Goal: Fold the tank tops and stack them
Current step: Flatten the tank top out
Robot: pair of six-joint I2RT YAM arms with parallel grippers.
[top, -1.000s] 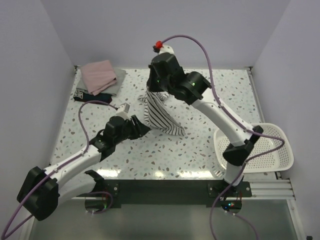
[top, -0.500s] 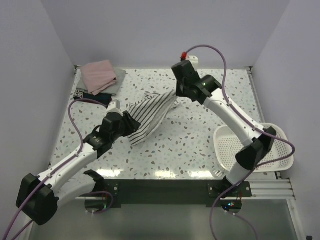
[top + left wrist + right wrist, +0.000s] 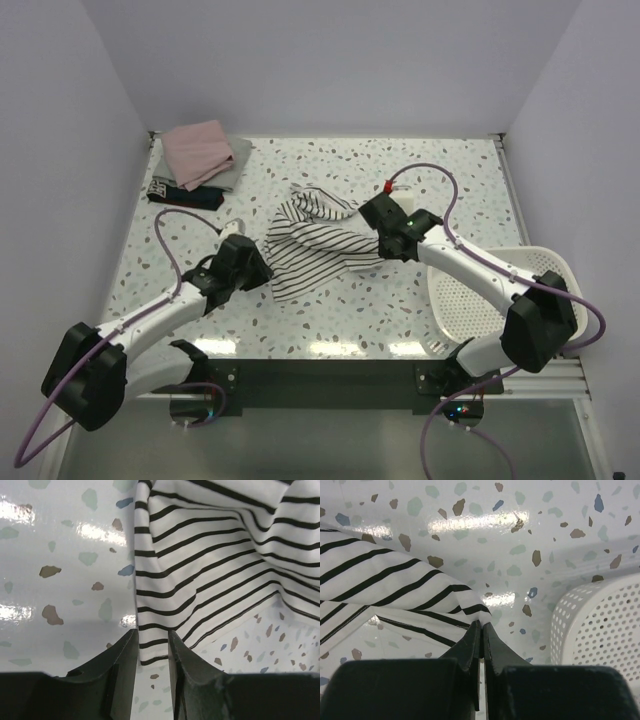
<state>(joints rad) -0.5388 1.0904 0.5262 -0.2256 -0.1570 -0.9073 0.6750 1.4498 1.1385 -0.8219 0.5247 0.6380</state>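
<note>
Speckled, glossy table (image 3: 420,170), lavender walls. Striped tank top (image 3: 310,245) lies mid-table, spread btwn both arms.

Right claw (image 3: 481,626): closed, pinching one fabric corner. Left claw (image 3: 152,636): jaws apart, straddling opposite hem edge; no pinch evident.

Handling (est.): light, limp, zero stiffness. It drapes, wrinkles, and prob. slides on the gloss. Grip at hem corners or strap ends, thru both layers.

Pink top (image 3: 198,150) sits folded on grey-green top (image 3: 236,165) and navy top (image 3: 190,193), far-left corner.

Markings: no legible text. Pale patch on navy top is too small to read.

Striped top (image 3: 315,245) rumpled mid-table; pink top (image 3: 198,152), grey-green top (image 3: 240,162), navy top (image 3: 188,194) piled far-left corner
</note>
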